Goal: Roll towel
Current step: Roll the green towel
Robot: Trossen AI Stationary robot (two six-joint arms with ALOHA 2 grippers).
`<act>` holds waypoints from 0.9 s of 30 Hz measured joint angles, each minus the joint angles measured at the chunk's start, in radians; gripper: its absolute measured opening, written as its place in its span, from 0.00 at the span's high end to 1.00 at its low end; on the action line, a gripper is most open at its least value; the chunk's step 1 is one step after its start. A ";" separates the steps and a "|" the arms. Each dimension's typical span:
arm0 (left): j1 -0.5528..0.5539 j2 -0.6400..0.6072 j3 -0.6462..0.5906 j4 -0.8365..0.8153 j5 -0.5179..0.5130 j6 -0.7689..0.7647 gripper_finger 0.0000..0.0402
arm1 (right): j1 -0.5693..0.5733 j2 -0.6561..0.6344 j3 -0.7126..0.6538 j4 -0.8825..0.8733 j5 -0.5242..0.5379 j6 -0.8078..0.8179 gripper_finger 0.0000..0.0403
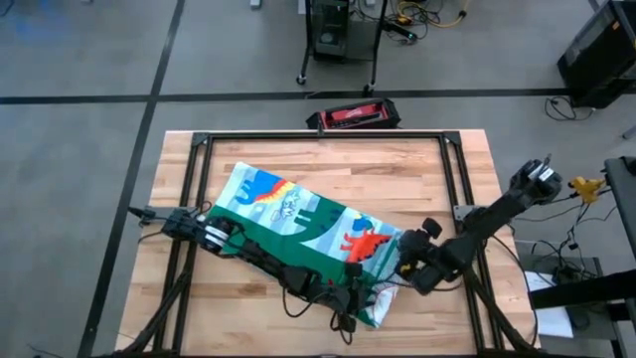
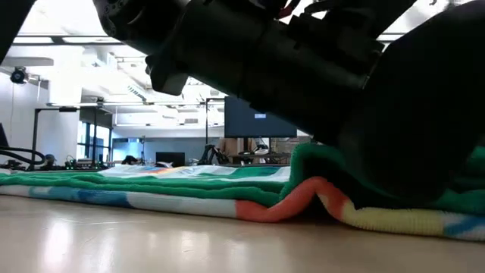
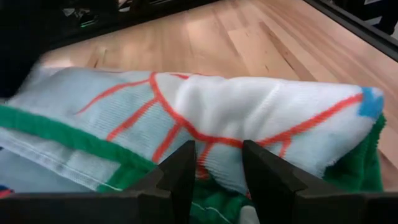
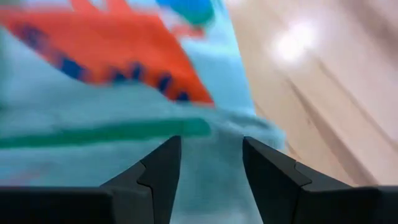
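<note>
The wooden table (image 1: 417,179) carries a black metal frame (image 1: 328,136); the towel (image 1: 298,224) lies diagonally across it.
</note>
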 joint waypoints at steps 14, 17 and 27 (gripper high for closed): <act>0.001 0.002 -0.003 0.004 0.002 -0.010 0.70 | 0.162 0.154 -0.006 0.203 0.035 0.010 0.82; 0.001 0.002 -0.003 0.004 0.002 -0.010 0.70 | 0.159 0.203 -0.006 0.289 0.035 -0.008 0.95; 0.004 -0.021 -0.005 -0.021 0.000 0.007 0.70 | 0.098 0.309 -0.004 0.357 0.038 0.024 1.00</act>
